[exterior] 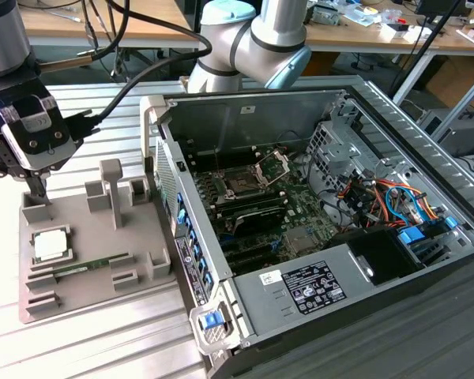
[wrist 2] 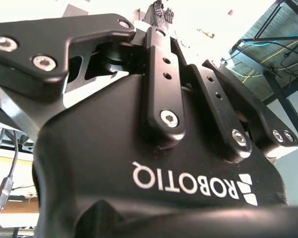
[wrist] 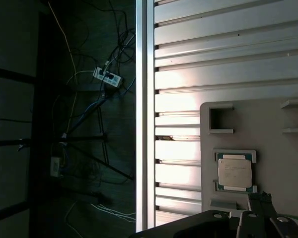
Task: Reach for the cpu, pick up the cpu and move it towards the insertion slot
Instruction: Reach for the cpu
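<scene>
the reach is the step in hand: the cpu (exterior: 51, 243) has not been picked up. it lies flat, silvery face up, in a square pocket of the grey fixture block (exterior: 142, 237), close to the block's edge on the exterior view's left and about midway along that edge. the first wrist view shows the chip (wrist: 234, 172) seated square in its pocket with low retaining lips at two sides.

the gripper (exterior: 38, 189) hangs over the far corner of the block on the exterior view's left, near the cpu but apart from it and touching nothing that i can make out. the jaws are fully shut, with nothing between them.

a green memory stick (exterior: 91, 269) lies in a groove just beside the cpu, toward the block's near edge. the insertion slot (exterior: 241, 186) sits well apart, on the motherboard inside the open computer case (exterior: 245, 103), its silver bracket hinged up.

by my judgement, a grasp calls for centring over the chip and taking it by its thin edges, clear of the lips and the memory stick.
</scene>
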{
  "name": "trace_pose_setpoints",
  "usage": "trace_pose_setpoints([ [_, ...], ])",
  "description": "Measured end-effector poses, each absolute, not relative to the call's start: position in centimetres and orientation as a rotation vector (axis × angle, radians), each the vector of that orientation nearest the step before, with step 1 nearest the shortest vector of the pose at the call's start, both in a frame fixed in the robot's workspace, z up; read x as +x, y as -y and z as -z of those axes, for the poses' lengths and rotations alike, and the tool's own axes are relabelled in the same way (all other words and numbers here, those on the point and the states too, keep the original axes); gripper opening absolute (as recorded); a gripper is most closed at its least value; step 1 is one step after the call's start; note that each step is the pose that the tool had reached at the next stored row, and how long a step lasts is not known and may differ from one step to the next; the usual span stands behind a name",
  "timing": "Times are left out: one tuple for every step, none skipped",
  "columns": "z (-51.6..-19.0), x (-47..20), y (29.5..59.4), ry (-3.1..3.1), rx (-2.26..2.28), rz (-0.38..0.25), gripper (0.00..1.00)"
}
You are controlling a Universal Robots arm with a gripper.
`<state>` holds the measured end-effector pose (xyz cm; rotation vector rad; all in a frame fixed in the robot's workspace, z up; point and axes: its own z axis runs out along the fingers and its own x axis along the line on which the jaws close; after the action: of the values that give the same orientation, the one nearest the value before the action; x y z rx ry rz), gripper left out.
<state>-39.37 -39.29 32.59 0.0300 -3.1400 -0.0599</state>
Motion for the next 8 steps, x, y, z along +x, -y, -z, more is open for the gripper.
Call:
trace_pose_setpoints([
  [-32.55, -39.37, 39.29, 3.14, 0.03, 0.06, 0.1],
  [-32.52, -39.37, 39.29, 3.14, 0.03, 0.06, 0.1],
  [-32.51, -39.37, 39.29, 3.14, 0.03, 0.06, 0.1],
  [-32.49, -39.37, 39.29, 3.14, 0.03, 0.06, 0.1],
  [-32.47, -39.37, 39.29, 3.14, 0.03, 0.06, 0.1],
  [-32.44, -39.37, 39.29, 3.14, 0.03, 0.06, 0.1],
  [-32.4, -39.37, 39.29, 3.14, 0.03, 0.06, 0.1],
  [-32.37, -39.37, 39.29, 3.14, 0.03, 0.06, 0.1],
])
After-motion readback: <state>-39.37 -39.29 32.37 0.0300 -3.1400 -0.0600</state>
